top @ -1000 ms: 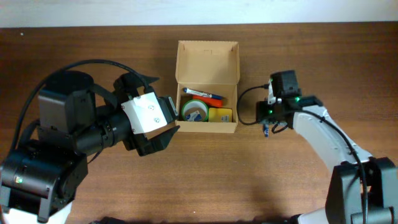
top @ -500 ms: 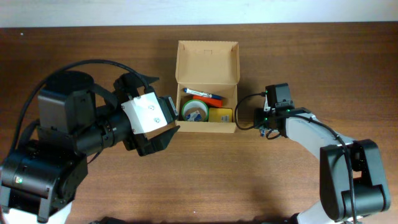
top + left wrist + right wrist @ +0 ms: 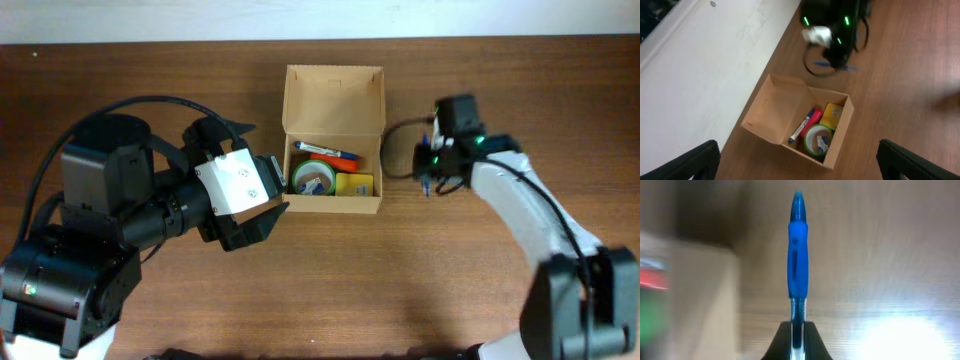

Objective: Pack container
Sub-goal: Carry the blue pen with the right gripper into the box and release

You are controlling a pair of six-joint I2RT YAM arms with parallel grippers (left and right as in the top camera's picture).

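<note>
The right gripper has its fingers brought narrowly together on the lower end of a blue pen. The pen stands straight out from them over the wooden table. The left gripper holds nothing. In the left wrist view its two fingers show only as dark tips at the bottom corners of the picture, spread wide apart.

The container is in the middle of the table, between the two arms. Its flap lid is open and lies back toward the far edge. Inside are a tape roll, a yellow pad just beside it, and a red marker behind them.

The overhead view shows the right gripper just beside the right wall of the container, outside it. The right wrist view alone shows the grip on the pen clearly. There the container is only a blurred tan shape at the left, and the pen is beside it, not over it. The left wrist view looks down into the open container from the other side, with the right gripper blurred beyond it.
</note>
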